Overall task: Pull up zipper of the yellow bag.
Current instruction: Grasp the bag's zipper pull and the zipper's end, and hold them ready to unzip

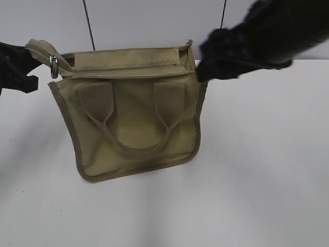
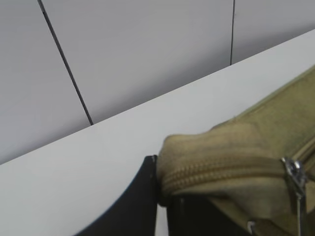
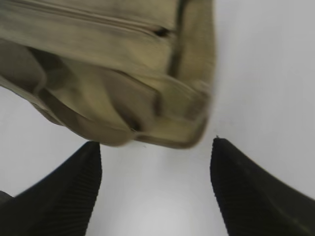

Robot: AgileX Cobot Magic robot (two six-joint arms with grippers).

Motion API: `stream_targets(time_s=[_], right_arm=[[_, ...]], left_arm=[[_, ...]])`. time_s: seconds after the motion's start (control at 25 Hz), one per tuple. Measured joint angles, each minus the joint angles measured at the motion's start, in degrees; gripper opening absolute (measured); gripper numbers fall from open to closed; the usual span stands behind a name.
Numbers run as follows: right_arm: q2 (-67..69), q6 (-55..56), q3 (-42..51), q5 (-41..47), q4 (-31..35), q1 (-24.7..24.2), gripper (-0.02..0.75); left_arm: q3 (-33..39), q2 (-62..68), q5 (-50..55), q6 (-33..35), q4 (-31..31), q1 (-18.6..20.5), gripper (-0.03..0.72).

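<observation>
The yellow bag (image 1: 133,118) is held up over the white table with its handles towards me. Its top-left zip end is lifted off the table. The zipper (image 1: 53,67), a silver pull tab, hangs at that left end of the zip line. It also shows in the left wrist view (image 2: 295,182). My left gripper (image 1: 32,64) is shut on the fabric tip of the zip end (image 2: 206,162), just beyond the pull tab. My right gripper (image 1: 203,64) is open at the bag's top-right corner. In the right wrist view its jaws (image 3: 155,147) are spread and empty, with the bag's corner (image 3: 172,132) just beyond the fingertips.
The white table (image 1: 257,180) meets a pale grey wall (image 1: 144,20) right behind the bag. Two thin dark vertical lines run down the wall.
</observation>
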Motion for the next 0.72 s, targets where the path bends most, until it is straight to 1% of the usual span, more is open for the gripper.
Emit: stream_targets(time_s=[0.08, 0.16, 0.32, 0.4, 0.52, 0.72], right_arm=[[5.6, 4.2, -5.8, -0.1, -1.1, 4.3, 0.525], [10.5, 6.4, -12.1, -0.2, -1.5, 7.2, 0.508], [19.5, 8.0, -24.3, -0.5, 0.3, 11.3, 0.417], [23.2, 8.2, -29.4, -0.5, 2.7, 12.6, 0.387], [27.2, 8.2, -34.0, -0.5, 5.3, 13.7, 0.375], [31.1, 7.8, -36.4, -1.1, 12.0, 13.8, 0.374]], left_arm=[[-0.4, 0.0, -0.2, -0.1, 0.0, 0.0, 0.005], [-1.2, 0.0, -0.2, -0.1, 0.0, 0.0, 0.005], [-1.8, -0.1, -0.4, -0.7, 0.4, 0.0, 0.005], [-1.8, -0.4, -0.4, -1.4, 1.8, 0.0, 0.005], [-1.8, -1.3, -0.4, -1.9, 3.0, 0.0, 0.005], [-1.8, -2.1, 0.6, -2.1, 3.2, 0.0, 0.005]])
